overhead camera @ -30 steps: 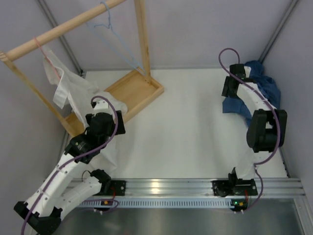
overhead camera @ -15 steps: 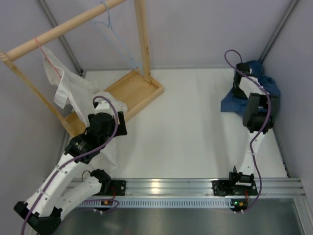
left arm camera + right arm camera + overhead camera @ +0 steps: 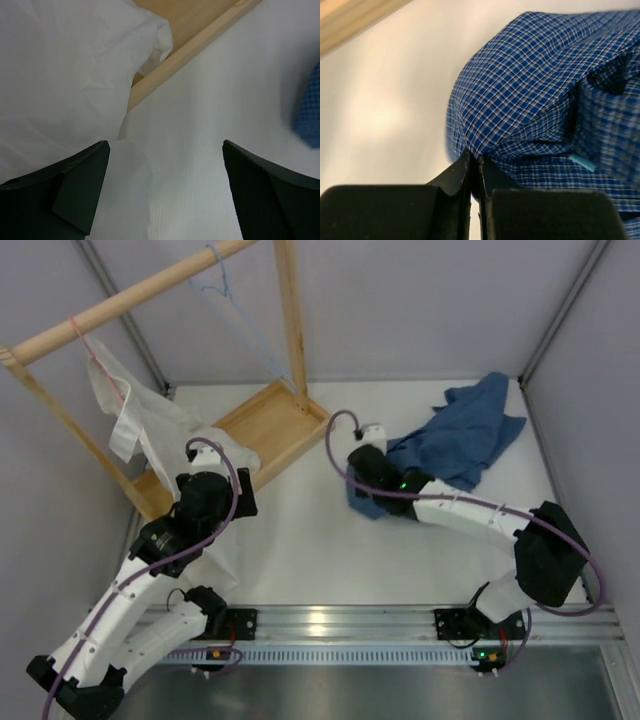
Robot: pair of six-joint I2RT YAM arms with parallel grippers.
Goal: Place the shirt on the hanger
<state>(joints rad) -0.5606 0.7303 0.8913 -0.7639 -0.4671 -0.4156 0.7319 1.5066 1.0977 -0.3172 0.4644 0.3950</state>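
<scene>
The blue checked shirt [image 3: 460, 435] lies spread across the right half of the table, its near-left edge pinched in my right gripper [image 3: 362, 500]. In the right wrist view the jaws of that gripper [image 3: 475, 161] are shut on a fold of the shirt [image 3: 530, 90]. The light-blue wire hanger [image 3: 222, 285] hangs from the wooden rail [image 3: 130, 300] at the back left, far from both grippers. My left gripper [image 3: 228, 465] stands open over the table beside the rack base; nothing lies between its fingers [image 3: 165, 147]. A corner of the shirt [image 3: 309, 115] shows at the right edge of the left wrist view.
A white garment [image 3: 140, 420] hangs from a pinkish-red hanger [image 3: 85, 335] and drapes onto the table near my left gripper. The rack's wooden tray base [image 3: 290, 425] and upright post [image 3: 292, 320] stand at the back left. Walls close in on the left, back and right.
My right gripper shut on the shirt in the far right corner, then swung left to the middle of the table, dragging the shirt out with it. The left arm has stayed still.
</scene>
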